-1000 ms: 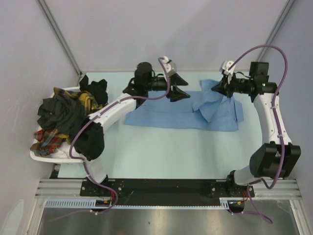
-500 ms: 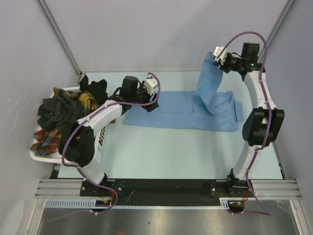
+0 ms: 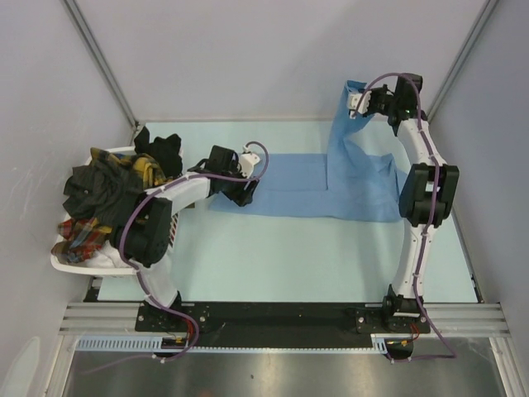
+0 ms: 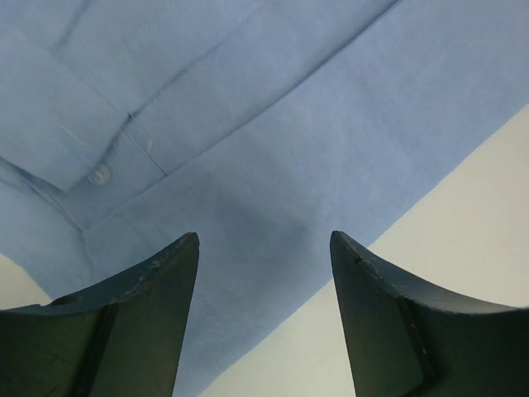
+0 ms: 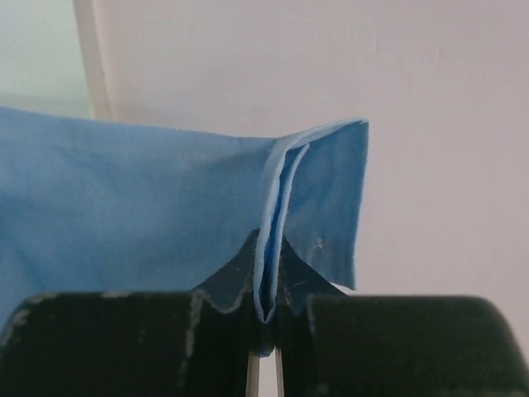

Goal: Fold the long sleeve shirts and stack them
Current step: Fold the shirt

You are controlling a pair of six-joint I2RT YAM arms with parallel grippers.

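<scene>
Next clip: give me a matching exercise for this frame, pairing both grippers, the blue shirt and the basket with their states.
1 left gripper
2 right gripper
3 light blue shirt
4 white basket

A heaped with dark and plaid shirts
B shut on a raised cloth edge
C open above flat cloth
D partly flat on the table

Pairs: 1-C, 2-B, 3-D, 4-A.
</scene>
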